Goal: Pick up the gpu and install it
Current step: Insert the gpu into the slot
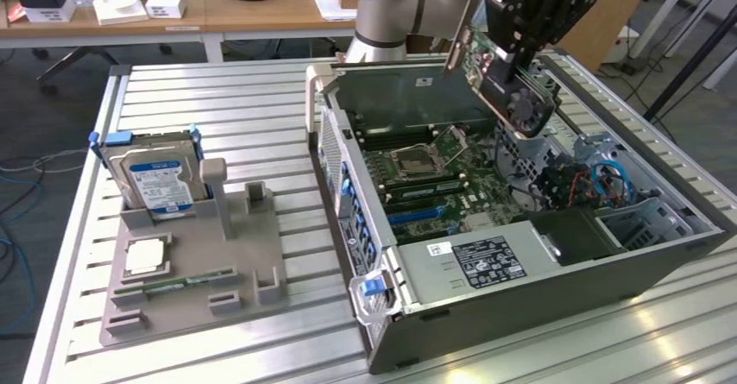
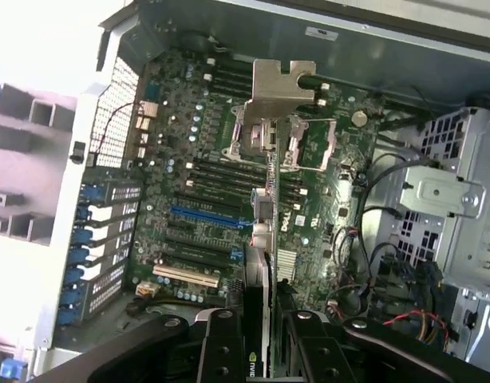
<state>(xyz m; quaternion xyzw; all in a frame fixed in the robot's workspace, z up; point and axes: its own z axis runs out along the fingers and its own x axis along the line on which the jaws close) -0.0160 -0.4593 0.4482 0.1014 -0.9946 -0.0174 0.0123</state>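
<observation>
1 step in hand: the carry. Pincer point(image 2: 261, 345) clamps the gpu point(image 1: 524, 99), hovering over the open PC case point(image 1: 553, 280), not seated. Next move, I reckon, needs card edge square w/ a mobo slot point(image 2: 209, 217). Slatted metal surface point(image 1: 230, 108); hard drive point(image 1: 161, 181) in grey holder point(image 1: 196, 289); cluttered office behind.

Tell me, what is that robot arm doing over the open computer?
The robot's gripper is holding the gpu, a dark card with a metal bracket, in the air above the open computer case. The card hangs over the motherboard and isn't plugged into a slot yet. Off to the exterior view's left, a hard drive stands in a grey holder tray on the table.
</observation>
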